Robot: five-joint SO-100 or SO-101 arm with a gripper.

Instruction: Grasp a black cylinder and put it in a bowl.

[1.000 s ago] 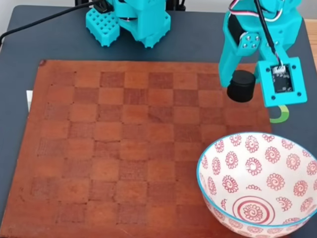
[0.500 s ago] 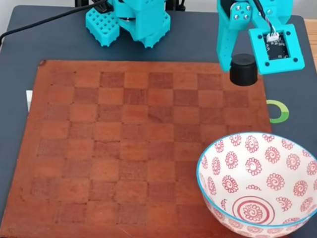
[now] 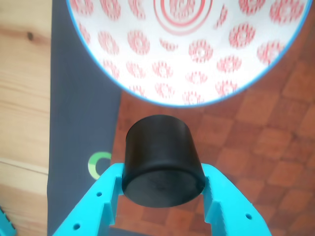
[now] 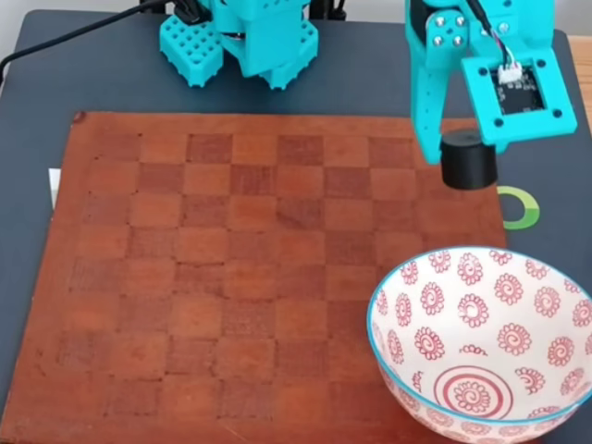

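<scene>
The claw (image 3: 162, 194) is clamped on the black cylinder (image 3: 162, 160), its two teal fingers (image 3: 106, 199) pressing the cylinder's sides at 9 and 3 o'clock in the wrist view; the finger bases run off the bottom edge. In the fixed view the claw (image 4: 462, 157) holds the cylinder (image 4: 467, 159) off the board at about 2 o'clock in the picture, and the far finger is hidden behind the camera housing. The bowl (image 4: 481, 342) sits at 6 o'clock from the cylinder, well apart, its right and lower edges cut off. In the wrist view the bowl (image 3: 197, 64) lies at 12 o'clock, top cropped. The brown checkered board (image 4: 240, 268) lies underneath. A green ring (image 4: 523, 208) beside the board is partly covered.
</scene>
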